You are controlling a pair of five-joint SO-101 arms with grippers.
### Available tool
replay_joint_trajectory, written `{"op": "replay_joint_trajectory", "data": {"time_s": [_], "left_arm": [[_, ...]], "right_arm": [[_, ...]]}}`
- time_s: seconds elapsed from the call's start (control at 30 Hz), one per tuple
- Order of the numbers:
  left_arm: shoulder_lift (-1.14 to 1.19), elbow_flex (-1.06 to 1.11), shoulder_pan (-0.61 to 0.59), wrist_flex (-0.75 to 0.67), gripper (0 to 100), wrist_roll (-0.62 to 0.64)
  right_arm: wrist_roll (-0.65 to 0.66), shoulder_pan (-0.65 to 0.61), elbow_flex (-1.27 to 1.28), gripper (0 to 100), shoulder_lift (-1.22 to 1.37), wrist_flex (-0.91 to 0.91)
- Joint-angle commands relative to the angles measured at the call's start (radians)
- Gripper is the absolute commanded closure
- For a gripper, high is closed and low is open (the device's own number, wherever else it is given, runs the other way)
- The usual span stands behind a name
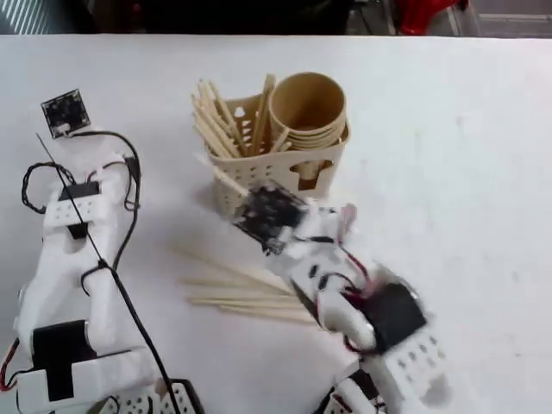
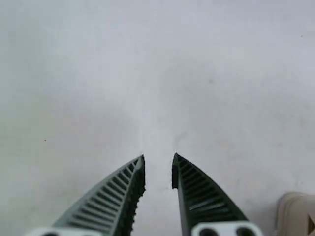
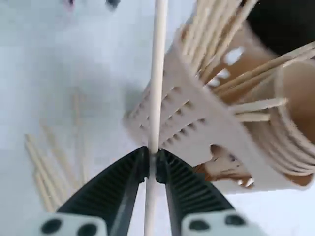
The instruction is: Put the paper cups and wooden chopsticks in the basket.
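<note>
A cream slotted basket [image 1: 259,168] stands mid-table, holding stacked paper cups [image 1: 308,108] and a bundle of wooden chopsticks [image 1: 220,121]. More chopsticks [image 1: 250,293] lie loose on the table in front of it. My right gripper [image 3: 151,164] is shut on a single chopstick [image 3: 156,73], which it holds against the basket's [image 3: 197,123] front wall, with the cups [image 3: 295,113] behind. That held chopstick [image 1: 226,179] slants across the basket's front left. My left gripper [image 2: 158,169] is slightly open over bare table, with nothing between its fingers.
The right arm [image 1: 345,293] reaches in from the front edge, over the inner ends of the loose chopsticks. The left arm [image 1: 78,250] with its black cables lies along the table's left side. White tabletop stretches to the right of the basket.
</note>
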Motion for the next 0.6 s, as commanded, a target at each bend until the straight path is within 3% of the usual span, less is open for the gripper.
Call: {"op": "replay_joint_trajectory", "data": {"time_s": [0.0, 0.17, 0.33, 0.57], "left_arm": [[-0.002, -0.005, -0.002, -0.021, 89, 0.008], [-0.002, -0.005, -0.002, -0.021, 89, 0.008], [-0.002, -0.003, -0.007, -0.021, 89, 0.008], [-0.002, -0.003, -0.008, -0.021, 89, -0.02]], "right_arm": [[-0.121, 0.013, -0.172, 98.2, -0.035, -0.053], [-0.216, 0.012, -0.305, 98.1, 0.11, -0.326], [-0.226, 0.005, -0.397, 98.1, 0.294, -0.608], [-0.255, 0.012, -0.44, 98.1, 0.503, -0.763]]}}
